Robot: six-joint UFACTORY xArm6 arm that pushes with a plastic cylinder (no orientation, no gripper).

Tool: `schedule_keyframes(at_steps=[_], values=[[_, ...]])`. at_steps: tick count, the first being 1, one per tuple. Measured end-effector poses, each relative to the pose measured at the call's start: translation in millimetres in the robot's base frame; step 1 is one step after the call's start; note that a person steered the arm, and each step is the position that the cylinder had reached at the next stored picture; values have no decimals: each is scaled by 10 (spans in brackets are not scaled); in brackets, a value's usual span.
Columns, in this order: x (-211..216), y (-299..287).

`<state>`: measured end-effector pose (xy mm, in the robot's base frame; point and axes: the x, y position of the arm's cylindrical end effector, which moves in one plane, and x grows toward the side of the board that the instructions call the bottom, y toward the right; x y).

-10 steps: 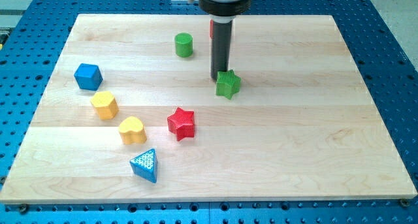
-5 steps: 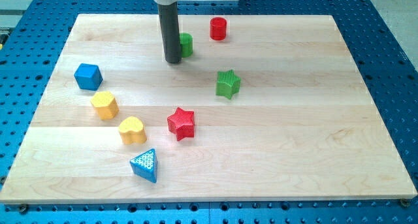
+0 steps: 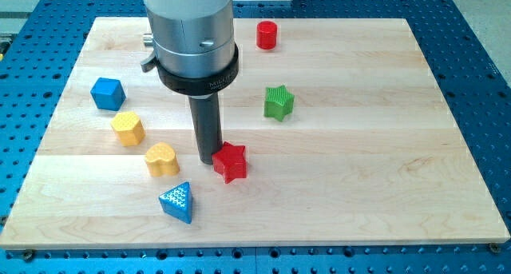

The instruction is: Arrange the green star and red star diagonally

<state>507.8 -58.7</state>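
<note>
The green star (image 3: 279, 102) sits right of the board's middle. The red star (image 3: 230, 161) lies below and to the left of it, near the middle of the lower half. My tip (image 3: 208, 160) is down on the board, touching the red star's left side. The arm's grey body covers the upper middle of the board and hides the green cylinder.
A red cylinder (image 3: 267, 35) stands near the top edge. At the left lie a blue cube (image 3: 107, 93), a yellow hexagon-like block (image 3: 128, 128), a yellow heart (image 3: 161, 159) and a blue triangle (image 3: 176, 202). The wooden board (image 3: 383, 170) rests on a blue perforated table.
My tip left the green star, swung up-left past the green cylinder, then came down to the red star's left side. The red star has shifted slightly to the right and down.
</note>
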Motion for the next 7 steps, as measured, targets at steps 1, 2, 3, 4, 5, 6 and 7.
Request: schedule_keyframes(at_steps=[1, 2, 3, 4, 5, 6, 7], values=[[-42, 153], [-474, 180], [-901, 313], [-1268, 488], [-1080, 817], [-756, 821], [-786, 876]])
